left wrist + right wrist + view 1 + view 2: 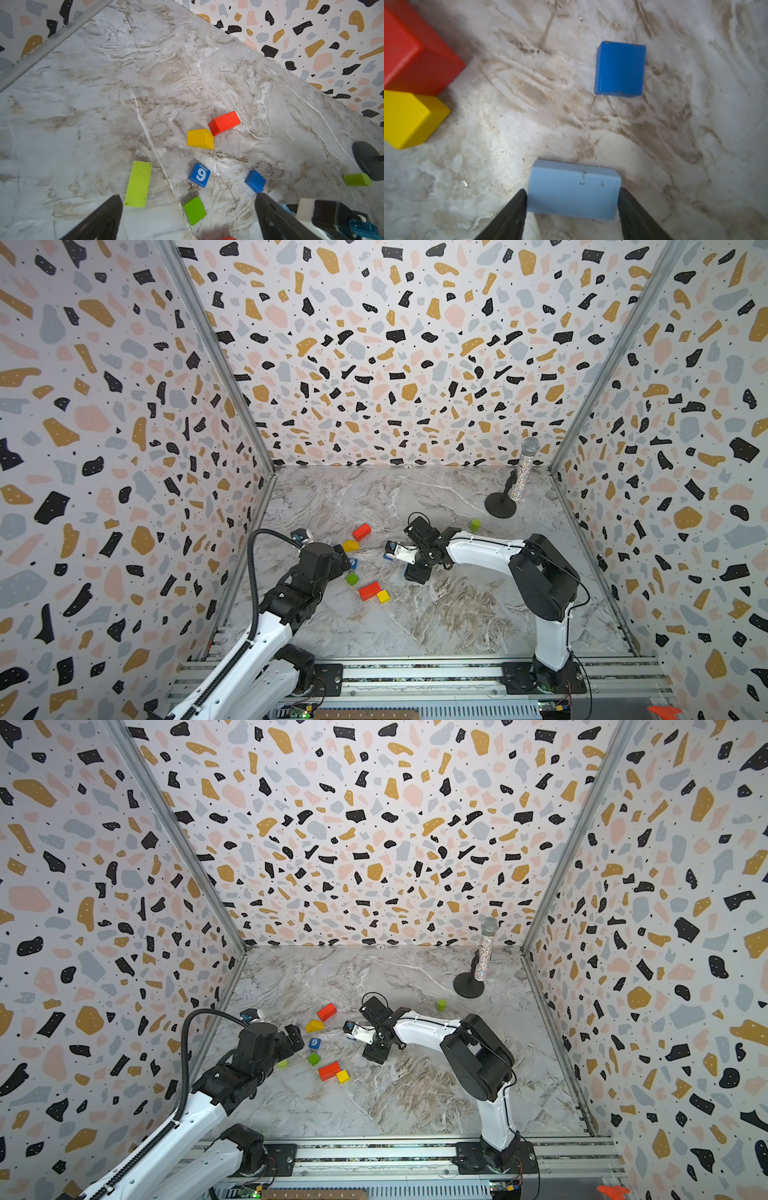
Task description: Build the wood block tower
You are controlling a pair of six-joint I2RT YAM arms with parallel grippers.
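Wood blocks (369, 590) loose on the marble table (457, 614)
In both top views they lie scattered at lower centre. The left gripper (188, 196) gapes wide and empty. The right gripper (573, 191) flanks a light blue block (574, 199); whether it grips is unclear.

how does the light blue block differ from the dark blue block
The light blue block is pale and a wide brick; the dark blue block is deep-coloured and more compact. The light blue block sits between the right gripper's fingers; the dark blue block lies free beyond them. Both rest flat on the marble table.
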